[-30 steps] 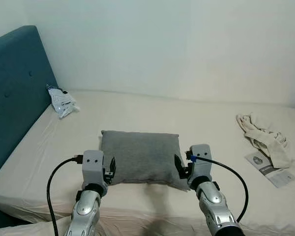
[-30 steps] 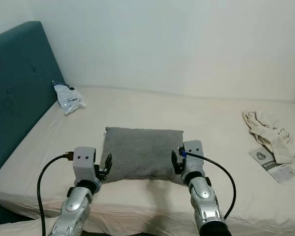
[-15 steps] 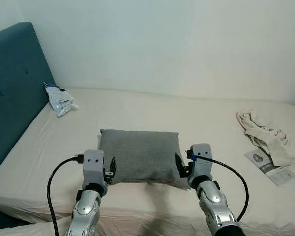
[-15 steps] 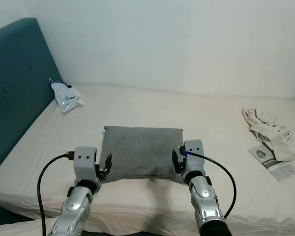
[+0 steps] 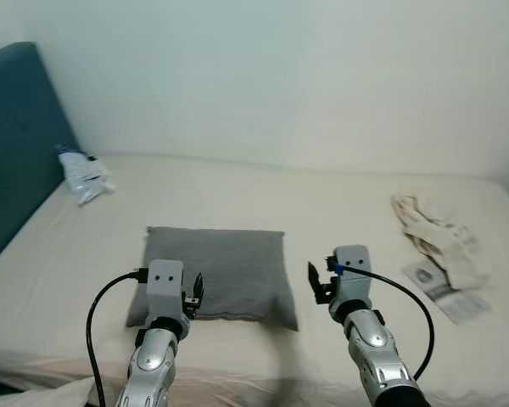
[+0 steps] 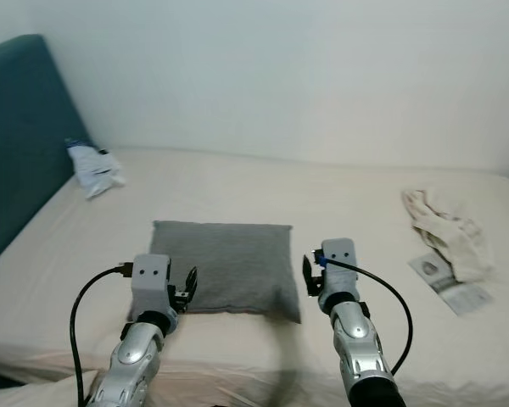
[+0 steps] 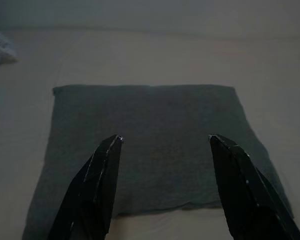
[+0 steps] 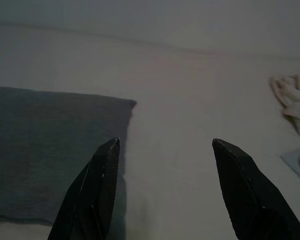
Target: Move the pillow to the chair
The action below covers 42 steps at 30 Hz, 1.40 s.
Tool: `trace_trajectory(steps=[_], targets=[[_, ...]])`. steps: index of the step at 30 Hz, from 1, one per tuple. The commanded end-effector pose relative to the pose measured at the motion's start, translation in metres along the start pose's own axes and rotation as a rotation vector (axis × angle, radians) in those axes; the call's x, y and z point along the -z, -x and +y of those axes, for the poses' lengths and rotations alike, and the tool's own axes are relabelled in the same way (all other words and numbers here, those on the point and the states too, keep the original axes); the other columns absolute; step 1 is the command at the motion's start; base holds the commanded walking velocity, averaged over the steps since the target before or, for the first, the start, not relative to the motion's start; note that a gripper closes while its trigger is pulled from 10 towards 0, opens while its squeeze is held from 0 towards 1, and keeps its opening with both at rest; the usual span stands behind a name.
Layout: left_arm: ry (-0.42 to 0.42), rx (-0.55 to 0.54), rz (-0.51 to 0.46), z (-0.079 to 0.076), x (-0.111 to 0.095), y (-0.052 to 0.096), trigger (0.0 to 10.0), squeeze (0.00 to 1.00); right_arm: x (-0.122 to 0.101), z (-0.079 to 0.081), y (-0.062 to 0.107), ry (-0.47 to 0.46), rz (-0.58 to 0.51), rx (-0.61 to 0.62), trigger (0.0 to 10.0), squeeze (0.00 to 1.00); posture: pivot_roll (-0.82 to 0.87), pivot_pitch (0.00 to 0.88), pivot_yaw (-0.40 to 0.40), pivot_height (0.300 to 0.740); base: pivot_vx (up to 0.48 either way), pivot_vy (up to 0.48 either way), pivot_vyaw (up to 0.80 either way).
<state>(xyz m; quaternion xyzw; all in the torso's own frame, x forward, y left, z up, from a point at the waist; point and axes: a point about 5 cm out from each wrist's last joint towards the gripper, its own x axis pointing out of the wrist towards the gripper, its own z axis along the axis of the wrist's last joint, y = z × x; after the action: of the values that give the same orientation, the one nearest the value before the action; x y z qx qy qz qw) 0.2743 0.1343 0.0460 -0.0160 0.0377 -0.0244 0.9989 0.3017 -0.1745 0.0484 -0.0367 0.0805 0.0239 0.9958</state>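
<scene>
A grey pillow (image 5: 214, 264) lies flat on the cream bed (image 5: 322, 199). My left gripper (image 5: 195, 291) is open at the pillow's near edge, left of its middle. In the left wrist view the pillow (image 7: 150, 145) lies straight ahead between the spread fingers (image 7: 102, 185). My right gripper (image 5: 316, 284) is open over bare sheet, a little to the right of the pillow's near right corner and apart from it. The right wrist view has the pillow's right edge (image 8: 65, 150) beside one finger (image 8: 97, 190). Neither gripper holds anything.
A teal headboard (image 5: 8, 161) stands at the left, with a white plastic bag (image 5: 81, 174) on the bed beside it. A crumpled cream cloth (image 5: 437, 233) and a printed leaflet (image 5: 445, 294) lie at the right. A pale wall runs behind the bed.
The whole view has swung to the right. The pillow now sits further left against my arms, so the right gripper has come off its corner onto bare sheet. The pillow lies as before.
</scene>
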Motion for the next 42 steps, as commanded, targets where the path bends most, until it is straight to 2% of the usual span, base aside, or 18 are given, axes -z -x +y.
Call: trace_trajectory(steps=[1, 9, 11, 14, 16, 31, 42], targets=[[-0.023, -0.025, 0.023, 0.008, 0.003, 0.0, 10.0, 0.0, 0.0, 0.003, -0.003, -0.01, 0.011, 0.003, 10.0, 0.0, -0.01, 0.055, -0.021, 0.74, 0.0, 0.0, 0.0], [-0.061, -0.056, 0.005, 0.014, -0.005, -0.012, 10.0, 0.0, -0.013, -0.007, -0.015, 0.083, -0.006, 0.066, 10.0, 0.0, -0.01, 0.067, -0.016, 0.74, 0.0, 0.0, 0.0], [-0.071, -0.058, 0.001, 0.015, -0.007, -0.014, 10.0, 0.0, -0.016, -0.007, -0.017, 0.073, -0.01, 0.06, 10.0, 0.0, -0.01, 0.067, -0.015, 0.74, 0.0, 0.0, 0.0], [-0.099, -0.068, -0.025, 0.018, -0.015, -0.021, 10.0, 0.0, -0.028, -0.005, -0.023, -0.051, -0.057, 0.005, 10.0, 0.0, -0.01, 0.067, -0.015, 0.73, 0.0, 0.0, 0.0], [-0.102, -0.076, -0.032, 0.019, -0.016, -0.023, 10.0, 0.0, -0.03, -0.003, -0.024, -0.063, -0.068, -0.007, 10.0, 0.0, -0.01, 0.066, -0.014, 0.725, 0.0, 0.0, 0.0], [-0.13, -0.074, -0.027, 0.02, -0.017, -0.028, 10.0, 0.0, -0.032, 0.001, -0.029, -0.034, -0.059, -0.037, 10.0, 0.0, 0.0, 0.078, -0.007, 0.645, 0.0, 0.0, 0.0], [-0.125, -0.059, -0.02, 0.017, -0.014, -0.027, 10.0, 0.0, -0.032, 0.002, -0.03, -0.009, -0.067, -0.042, 10.0, 0.0, 0.0, 0.076, -0.008, 0.64, 0.0, 0.0, 0.0]])
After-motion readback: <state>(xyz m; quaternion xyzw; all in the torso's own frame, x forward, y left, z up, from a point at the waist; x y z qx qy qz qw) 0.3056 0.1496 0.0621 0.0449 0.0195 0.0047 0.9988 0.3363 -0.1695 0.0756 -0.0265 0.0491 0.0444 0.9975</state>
